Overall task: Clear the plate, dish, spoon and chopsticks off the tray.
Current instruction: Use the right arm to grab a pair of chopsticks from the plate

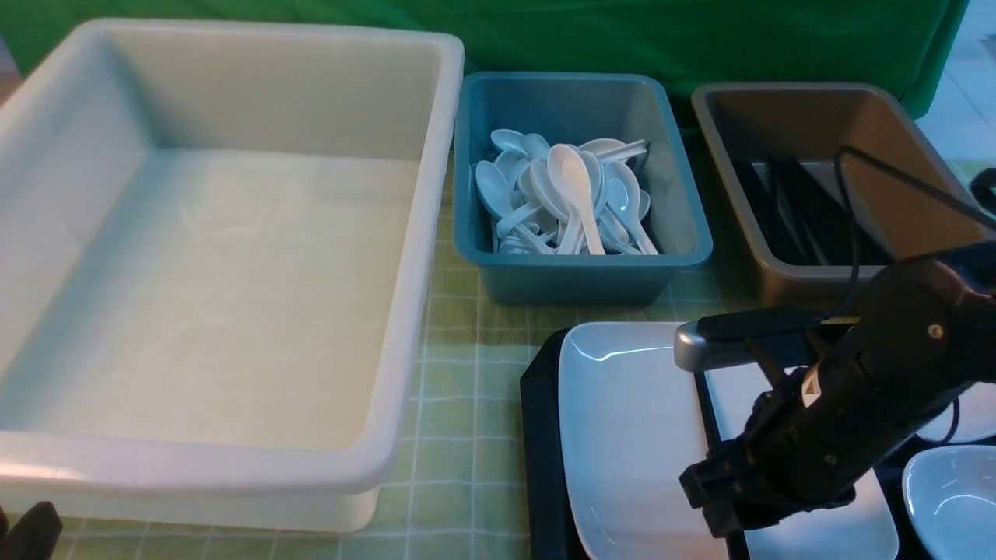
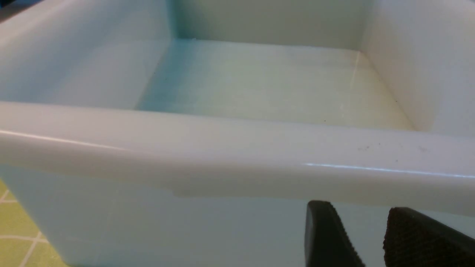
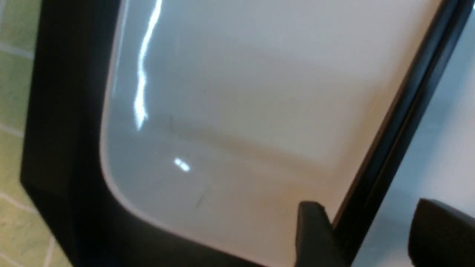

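The chopsticks lie across the white plate on the tray. The right gripper hangs over the tray, jaws apart astride the chopsticks and clamping nothing. The left gripper, jaws apart and empty, sits well left of the tray, beside the white tub.

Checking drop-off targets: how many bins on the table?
3: large white tub on the left, teal bin of spoons in the middle, brown bin of black chopsticks on the right. No others visible.
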### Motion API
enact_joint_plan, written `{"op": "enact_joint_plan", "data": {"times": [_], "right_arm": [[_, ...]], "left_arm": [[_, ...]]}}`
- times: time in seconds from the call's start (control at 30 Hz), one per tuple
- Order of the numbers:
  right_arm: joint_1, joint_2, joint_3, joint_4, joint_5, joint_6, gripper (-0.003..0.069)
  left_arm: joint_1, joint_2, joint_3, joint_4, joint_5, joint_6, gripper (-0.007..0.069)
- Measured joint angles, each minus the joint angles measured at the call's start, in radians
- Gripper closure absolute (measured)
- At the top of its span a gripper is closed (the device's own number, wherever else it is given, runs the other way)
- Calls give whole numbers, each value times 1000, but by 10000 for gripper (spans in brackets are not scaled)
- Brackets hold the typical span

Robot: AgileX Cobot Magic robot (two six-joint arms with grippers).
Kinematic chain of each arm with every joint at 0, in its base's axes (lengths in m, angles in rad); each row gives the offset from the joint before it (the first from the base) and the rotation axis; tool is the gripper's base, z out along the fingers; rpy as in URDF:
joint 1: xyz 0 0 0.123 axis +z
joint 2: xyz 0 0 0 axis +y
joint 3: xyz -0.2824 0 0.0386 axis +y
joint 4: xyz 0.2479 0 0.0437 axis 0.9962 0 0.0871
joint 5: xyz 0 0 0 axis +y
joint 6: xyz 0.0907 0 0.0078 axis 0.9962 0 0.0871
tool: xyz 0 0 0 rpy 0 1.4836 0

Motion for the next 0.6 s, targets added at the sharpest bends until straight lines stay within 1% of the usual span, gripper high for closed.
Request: {"op": "enact_joint_plan", "data": {"times": [0.27, 0.3, 0.37, 0.4, 0.43, 0.47, 0.6], "right_arm": [[0, 102, -16, -23, -24, 22, 321], [0, 109, -18, -29, -20, 22, 338], [0, 109, -19, -34, -17, 10, 395], [0, 109, -19, -35, -12, -3, 444], [0, 106, -19, -35, 5, -13, 513], [0, 97, -19, -35, 27, -20, 558], [0, 7, -18, -35, 109, -48, 553]], "left_arm": [[0, 0, 0, 0, 0, 0, 401], [0, 0, 0, 0, 0, 0, 401], [0, 0, 0, 0, 0, 0, 401], [0, 0, 0, 0, 0, 0, 401], [0, 0, 0, 0, 0, 0, 401], [0, 0, 0, 0, 0, 0, 401], [0, 0, 0, 0, 0, 0, 401]]}}
